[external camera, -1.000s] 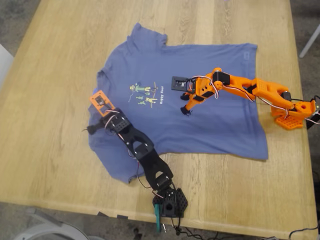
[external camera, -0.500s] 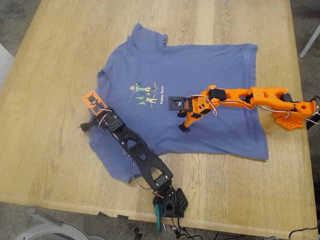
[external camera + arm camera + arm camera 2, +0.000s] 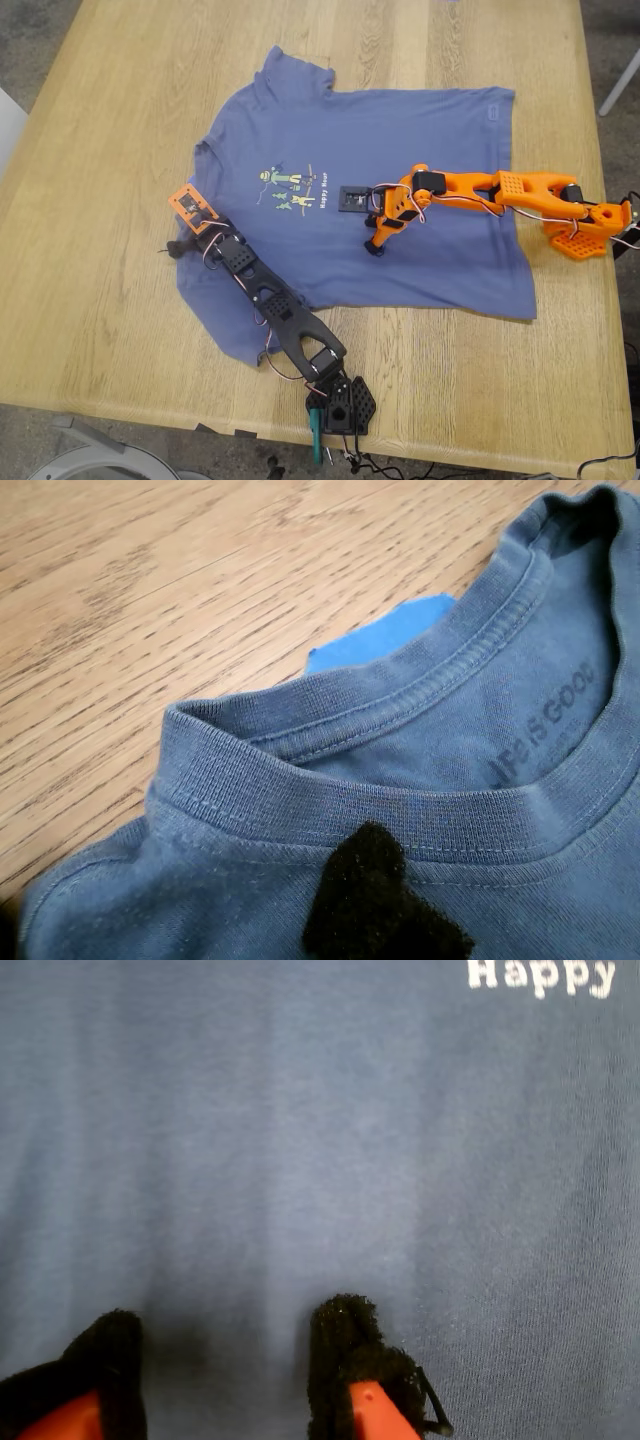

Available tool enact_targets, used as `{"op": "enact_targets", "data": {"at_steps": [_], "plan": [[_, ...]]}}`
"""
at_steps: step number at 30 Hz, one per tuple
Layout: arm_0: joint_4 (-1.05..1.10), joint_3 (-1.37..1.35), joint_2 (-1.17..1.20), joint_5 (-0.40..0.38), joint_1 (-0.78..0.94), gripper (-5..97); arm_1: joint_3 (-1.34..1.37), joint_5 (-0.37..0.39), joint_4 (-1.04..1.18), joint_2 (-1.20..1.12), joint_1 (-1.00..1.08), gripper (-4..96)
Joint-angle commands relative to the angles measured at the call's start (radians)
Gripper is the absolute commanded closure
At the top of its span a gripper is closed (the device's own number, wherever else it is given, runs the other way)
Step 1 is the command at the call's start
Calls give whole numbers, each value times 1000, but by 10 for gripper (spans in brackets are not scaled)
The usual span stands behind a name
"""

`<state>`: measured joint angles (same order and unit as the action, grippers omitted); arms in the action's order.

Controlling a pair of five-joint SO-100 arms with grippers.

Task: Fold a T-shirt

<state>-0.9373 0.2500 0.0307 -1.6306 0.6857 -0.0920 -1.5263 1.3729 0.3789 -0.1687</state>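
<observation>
Since a second earlier, my second gripper [image 3: 372, 247] had dropped low onto the T-shirt [image 3: 440, 150], jaws parted, holding nothing. My first gripper [image 3: 172, 248] sat at the collar [image 3: 400, 810]; whether it gripped, I couldn't tell. That shirt lay spread flat mid-table [image 3: 100, 150].

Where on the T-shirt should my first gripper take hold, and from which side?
Probably the T-shirt's ribbed collar: its front band stands raised with an open gap behind, so one finger can slip inside. Come from the table at the exterior view's left, where my first gripper is.
</observation>
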Motion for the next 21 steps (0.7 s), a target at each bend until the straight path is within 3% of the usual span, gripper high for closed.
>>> {"op": "enact_targets", "data": {"at_steps": [1,12,17,21], "plan": [[-72,2,0,-28,-34,551,-49,18,-15,5,-2,635],[-195,63,-54,-129,-49,916,-48,71,-46,-49,-41,625],[-187,64,-57,-143,-66,918,-46,117,-63,-74,-86,622],[-190,87,-74,-153,-75,918,-29,202,-94,-91,-137,605]]}}
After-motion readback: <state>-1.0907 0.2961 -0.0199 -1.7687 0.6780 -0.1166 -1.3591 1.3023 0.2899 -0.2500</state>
